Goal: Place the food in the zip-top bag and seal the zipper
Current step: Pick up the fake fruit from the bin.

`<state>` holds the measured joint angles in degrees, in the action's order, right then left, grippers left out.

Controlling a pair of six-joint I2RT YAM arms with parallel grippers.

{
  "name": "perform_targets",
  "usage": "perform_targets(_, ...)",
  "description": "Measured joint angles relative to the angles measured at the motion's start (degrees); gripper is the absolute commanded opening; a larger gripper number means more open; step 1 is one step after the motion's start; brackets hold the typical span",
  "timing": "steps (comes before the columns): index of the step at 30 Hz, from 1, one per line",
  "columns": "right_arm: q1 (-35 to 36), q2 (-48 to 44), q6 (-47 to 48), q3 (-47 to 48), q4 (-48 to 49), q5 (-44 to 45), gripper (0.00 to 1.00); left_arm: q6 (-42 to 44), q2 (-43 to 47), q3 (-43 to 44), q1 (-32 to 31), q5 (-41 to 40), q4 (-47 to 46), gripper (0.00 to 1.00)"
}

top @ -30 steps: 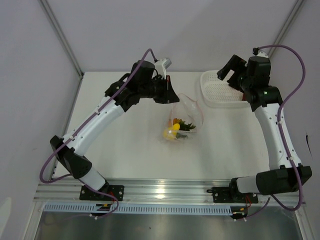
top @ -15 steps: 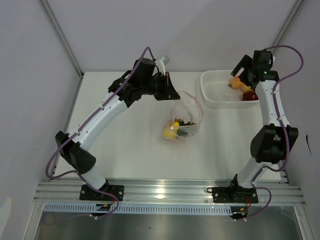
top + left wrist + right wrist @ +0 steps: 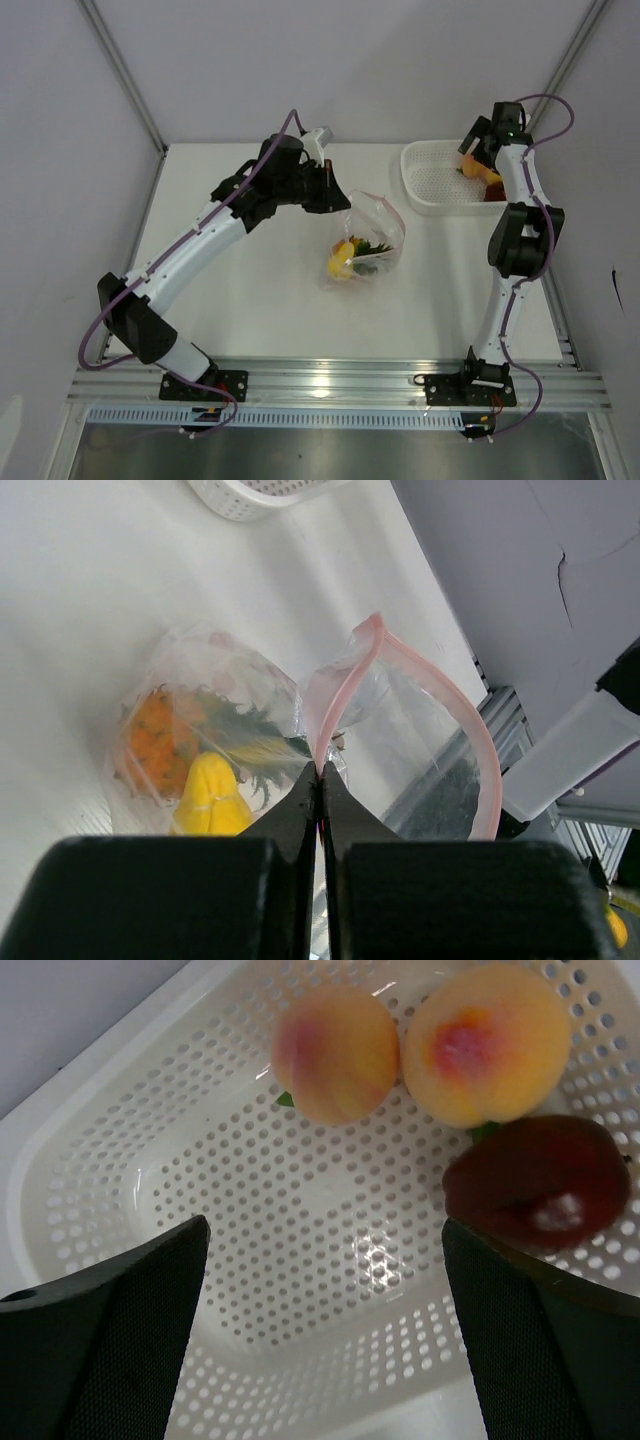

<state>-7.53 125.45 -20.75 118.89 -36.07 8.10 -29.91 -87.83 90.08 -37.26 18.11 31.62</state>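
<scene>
The clear zip-top bag (image 3: 372, 235) lies mid-table with its mouth held up and open. My left gripper (image 3: 342, 196) (image 3: 320, 771) is shut on the pink-red zipper (image 3: 338, 680) at the mouth's edge. Inside the bag I see the orange pineapple (image 3: 155, 745) with its green crown and a yellow fruit (image 3: 210, 795). Two peaches (image 3: 335, 1055) (image 3: 487, 1045) and a dark red apple (image 3: 540, 1180) lie in the white mesh basket (image 3: 250, 1210). My right gripper (image 3: 325, 1235) (image 3: 480, 150) hangs open well above the basket floor, beside the fruit, touching none of it.
The basket (image 3: 432, 185) stands at the back right of the table, close to the right wall. The right arm stretches far forward along the table's right edge. The left arm crosses the table diagonally from the near left.
The right arm has stretched out and its open gripper has dropped over the basket's far right corner. The left gripper, still shut on the bag's edge, has shifted slightly.
</scene>
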Motion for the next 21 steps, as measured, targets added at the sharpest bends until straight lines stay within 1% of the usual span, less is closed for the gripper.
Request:
perform_targets(5,1.0,8.3,3.0,8.0,0.9,0.1,0.99,1.1,0.0,0.4,0.0,-0.2,-0.2,0.01)
perform_targets(9,2.3,13.4,5.0,14.7,0.9,1.9,0.99,1.9,-0.2,1.5,0.0,-0.2,-0.2,0.01)
perform_targets(16,3.6,15.5,6.6,15.5,1.2,5.7,0.99,2.4,-0.4,2.7,0.0,-0.2,-0.2,0.01)
perform_targets(21,3.7,16.6,9.7,15.5,1.4,10.0,0.99,2.6,-0.7,3.0,0.0,-0.2,-0.2,0.01)
